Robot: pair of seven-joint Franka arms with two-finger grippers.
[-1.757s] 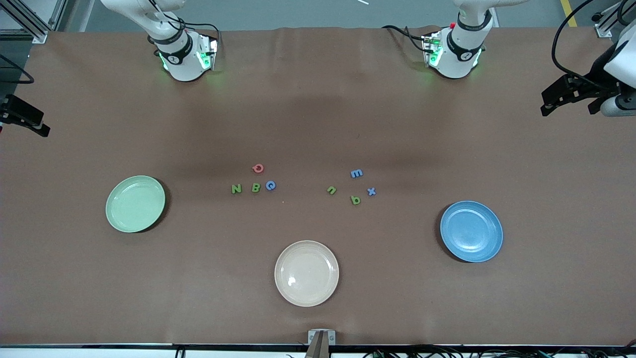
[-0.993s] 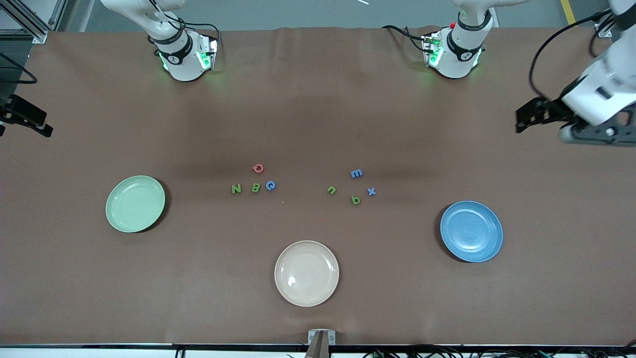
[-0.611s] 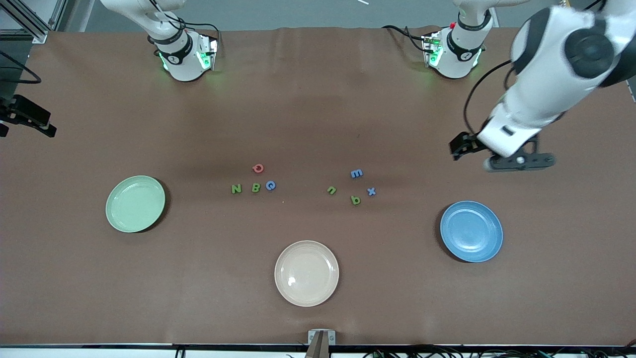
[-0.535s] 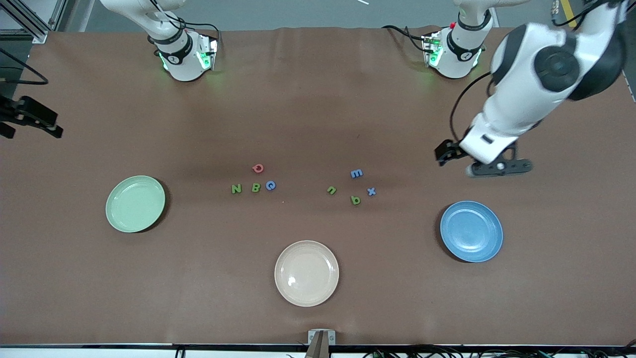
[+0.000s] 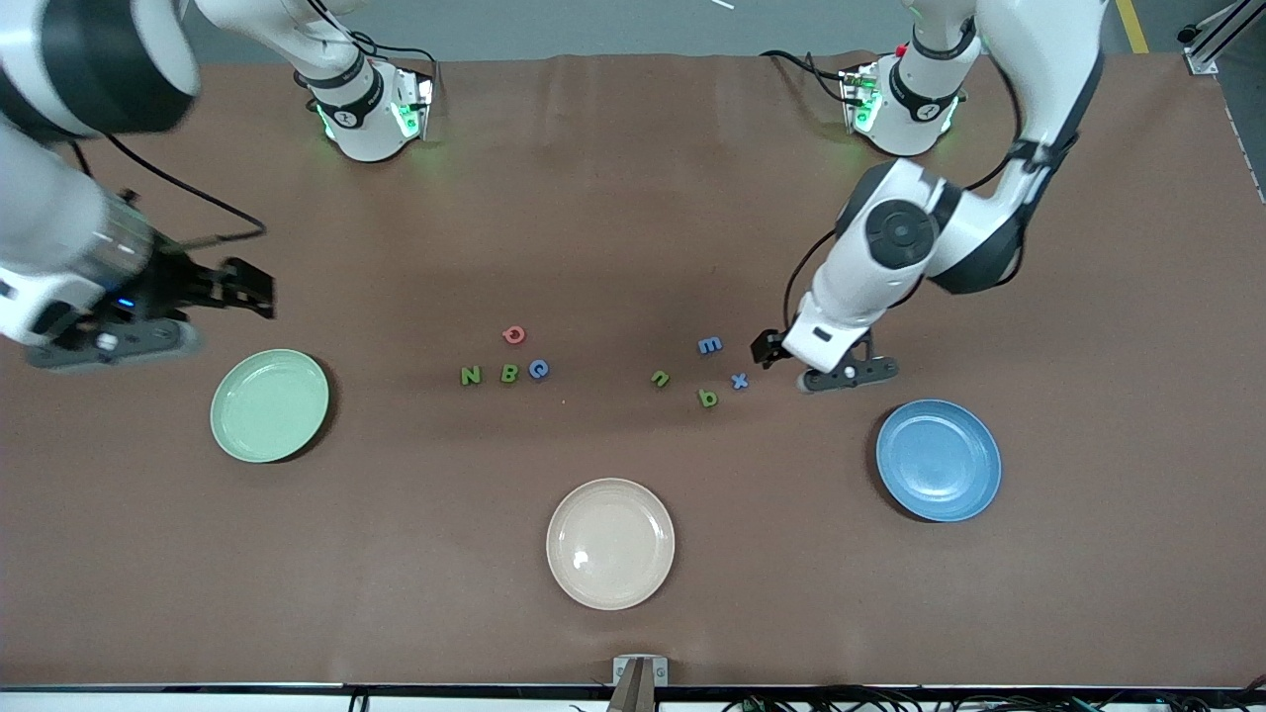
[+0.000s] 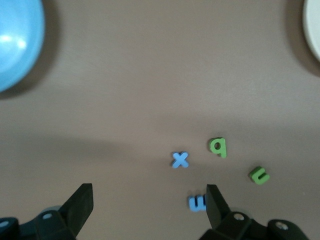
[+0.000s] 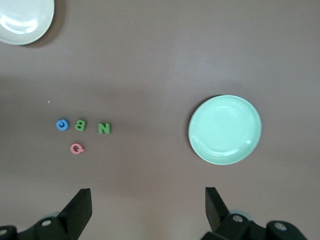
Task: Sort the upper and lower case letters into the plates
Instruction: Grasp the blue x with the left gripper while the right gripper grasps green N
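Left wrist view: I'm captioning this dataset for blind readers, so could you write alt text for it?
The open left gripper hovers over a brown table beside four small foam letters: a blue x, a green b, a green n and a blue m. A blue plate and a cream plate show at the edges.

A cream-beige plate (image 5: 610, 543) is seen on the brown table cover (image 5: 633, 198), nearer to the front camera than anything else on the cover and about midway between the two ends of the table. A small metal bracket (image 5: 639, 671) is fixed at the table edge nearest that camera, just below the cream-beige plate in the front view. Black cables (image 5: 890, 700) are seen running along that same edge.
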